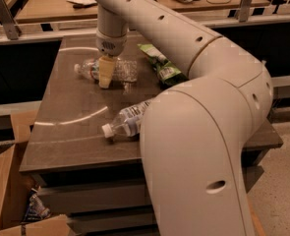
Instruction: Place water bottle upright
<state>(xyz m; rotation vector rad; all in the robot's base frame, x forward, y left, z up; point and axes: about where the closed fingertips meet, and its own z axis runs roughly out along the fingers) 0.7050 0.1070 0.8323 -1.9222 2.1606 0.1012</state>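
Observation:
The water bottle (125, 71) lies on its side at the back of the dark table (68, 119), with its white cap pointing left. It is clear and ribbed. My gripper (105, 76) comes straight down from the arm and sits over the bottle's middle, hiding that part. I cannot tell whether it grips the bottle.
A fatter bottle with a white-blue label (127, 121) lies on its side near the table's middle, partly hidden by my arm. A green snack bag (160, 66) lies to the right of the water bottle. An open cardboard box (4, 186) stands at the lower left. A wooden desk (46, 6) runs behind.

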